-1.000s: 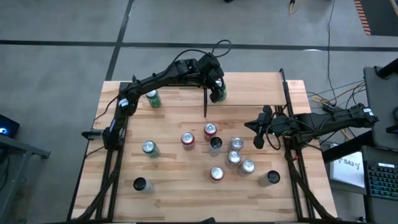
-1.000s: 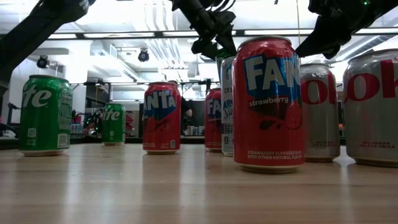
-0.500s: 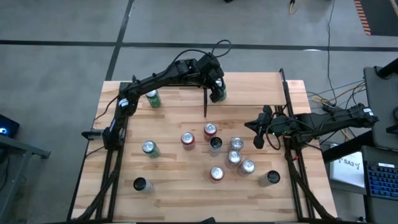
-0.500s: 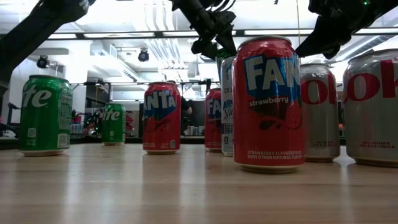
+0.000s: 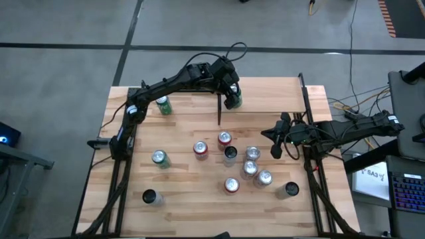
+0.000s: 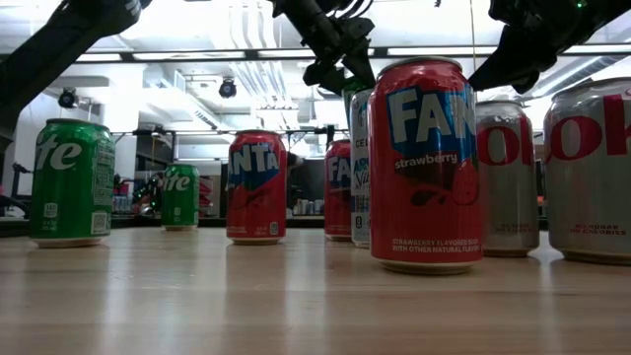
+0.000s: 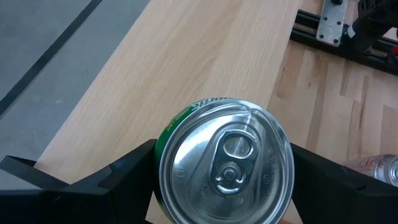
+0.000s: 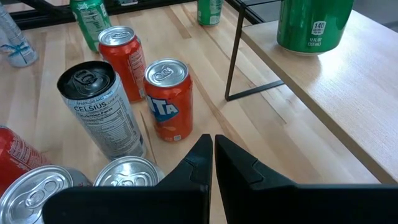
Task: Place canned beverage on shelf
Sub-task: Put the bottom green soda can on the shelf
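On the left side of the table (image 5: 179,199), a green can (image 5: 163,105) stands alone near the far edge, with a silver-topped green can (image 5: 159,158) and a dark-topped can (image 5: 150,197) nearer the front. The left arm stretches from the table's left side across to the far middle, where the left gripper (image 5: 231,99) sits over the shelf (image 5: 265,93), a pale wood board raised on thin black posts along the far right part of the table. Its fingers (image 7: 118,180) press against either side of a green canned beverage (image 7: 225,163), which stands upright on the shelf near its left end; in the right wrist view the same can's base (image 8: 314,23) rests flat on the board (image 8: 323,81).

Just in front of the shelf, a cluster of cans occupies the middle of the table: two red-topped cans (image 5: 200,149) (image 5: 224,139) side by side, a dark Celsius can (image 8: 99,109) beside an orange Fanta can (image 8: 169,99), then several silver-topped cans (image 5: 252,154) and another red one (image 5: 231,185) toward the front. In the low view a strawberry Fanta can (image 6: 426,163) looms closest.

On the right, the right arm reaches in from the table's right edge, the right gripper (image 5: 275,142) hanging above the table beside the cluster, its fingers (image 8: 233,165) brought together with only a thin slit between them, holding nothing.
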You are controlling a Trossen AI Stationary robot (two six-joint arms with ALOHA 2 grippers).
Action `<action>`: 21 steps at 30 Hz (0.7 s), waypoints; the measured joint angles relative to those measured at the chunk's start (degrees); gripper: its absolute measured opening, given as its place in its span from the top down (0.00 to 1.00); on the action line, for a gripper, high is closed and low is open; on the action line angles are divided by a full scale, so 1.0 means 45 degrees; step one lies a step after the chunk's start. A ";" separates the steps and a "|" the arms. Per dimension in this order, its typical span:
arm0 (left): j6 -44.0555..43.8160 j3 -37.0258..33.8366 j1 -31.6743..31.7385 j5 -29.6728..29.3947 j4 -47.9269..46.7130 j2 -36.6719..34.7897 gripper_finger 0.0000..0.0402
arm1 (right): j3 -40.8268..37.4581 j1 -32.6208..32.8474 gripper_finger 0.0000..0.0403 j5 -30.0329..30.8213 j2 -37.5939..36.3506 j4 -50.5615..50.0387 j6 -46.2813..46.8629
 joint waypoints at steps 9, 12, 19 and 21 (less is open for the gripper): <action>0.0000 0.0000 0.0000 0.0000 0.0000 0.0000 0.28 | 0.0000 0.0000 0.98 0.0000 0.0000 0.0000 0.0000; 0.0000 0.0000 0.0000 0.0000 0.0000 0.0000 0.28 | 0.0000 0.0003 0.98 0.0003 -0.0003 0.0003 0.0003; 0.0000 0.0000 0.0000 0.0000 0.0000 0.0000 0.28 | 0.0000 0.0005 0.98 0.0005 0.0000 0.0000 0.0005; 0.0000 0.0000 0.0000 0.0000 0.0000 0.0000 0.28 | -0.0002 0.0002 0.98 0.0000 0.0000 0.0005 0.0005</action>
